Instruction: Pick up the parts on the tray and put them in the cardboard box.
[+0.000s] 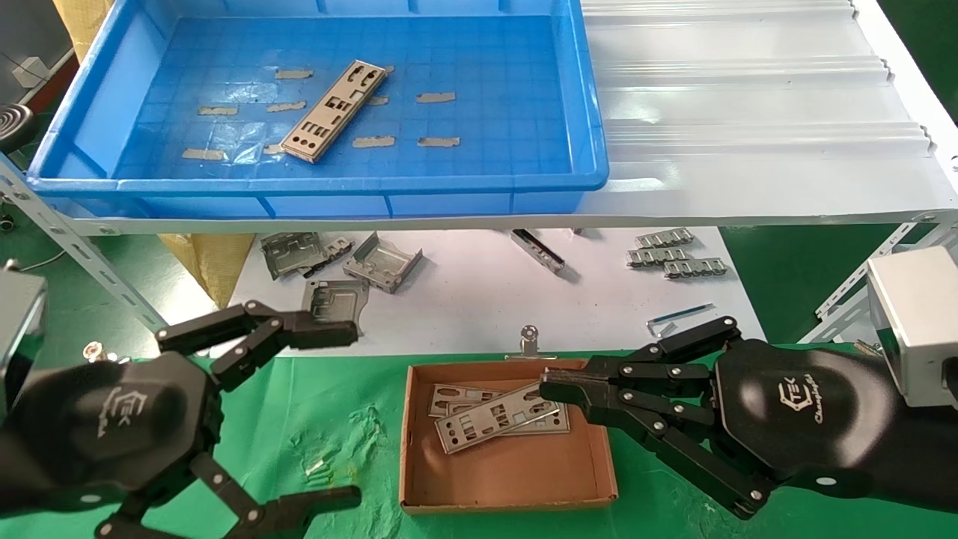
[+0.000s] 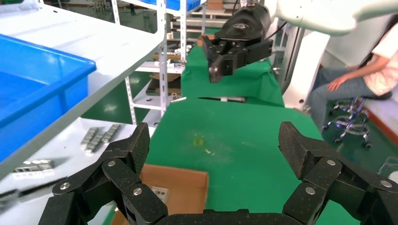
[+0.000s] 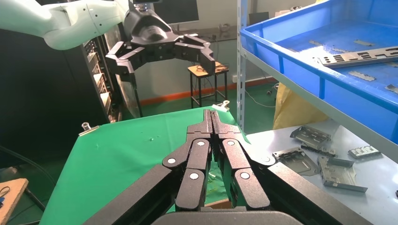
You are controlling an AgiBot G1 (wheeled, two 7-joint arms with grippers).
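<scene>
One part (image 1: 334, 111) was left in the tray (image 1: 591, 112), diagonal, beyond the pinched-shut, empty right gripper (image 1: 550, 386); the left gripper (image 1: 352, 412) was spread wide.

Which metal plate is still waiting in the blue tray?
The lone plate lying slantwise on the tray floor; the others already lie in the cardboard box.

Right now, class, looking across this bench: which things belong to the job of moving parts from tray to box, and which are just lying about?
Belonging to the job:
- part left in the blue tray
- parts already in the cardboard box
- right gripper, shut, over the box
- left gripper, open, moving

Lying about:
- folded brackets
- ridged strips
- binder clip
- white corrugated sheet
</scene>
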